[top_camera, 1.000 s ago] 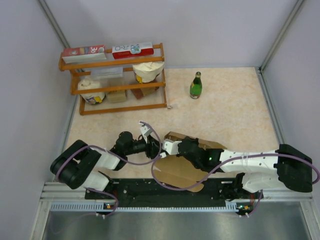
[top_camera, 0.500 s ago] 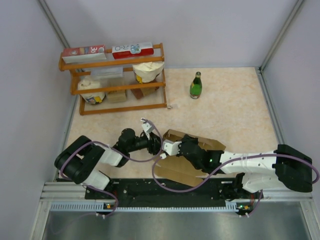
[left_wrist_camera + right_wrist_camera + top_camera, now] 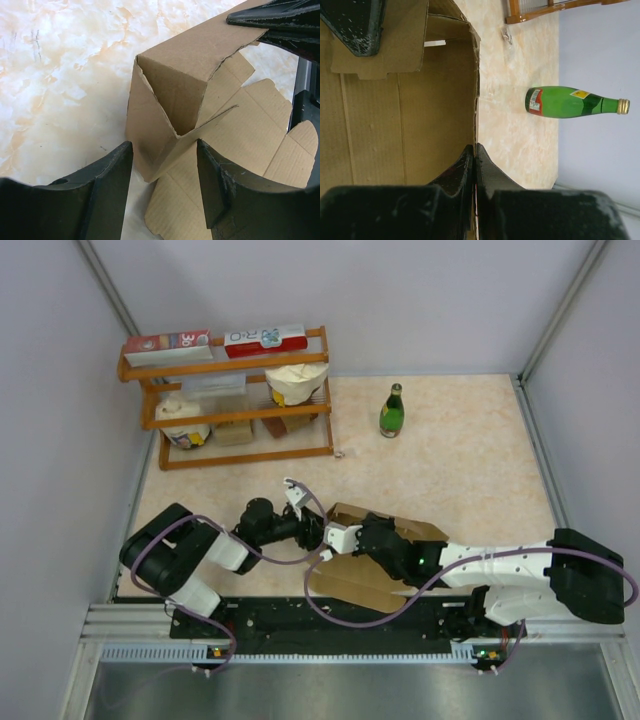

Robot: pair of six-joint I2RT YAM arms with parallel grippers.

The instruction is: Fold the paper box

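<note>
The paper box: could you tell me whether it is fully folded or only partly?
Partly folded: one corner of the paper box stands upright, while other flaps lie flat on the table.

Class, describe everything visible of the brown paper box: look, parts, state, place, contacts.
The paper box is plain brown corrugated cardboard, half folded: some walls stand upright with a creased corner flap tucked inward, while other flaps lie flat on the marbled table. It sits near the table's front edge. The right pincer is shut on one upright wall's edge; the left pincer stands open at its corner, contact unclear.
</note>
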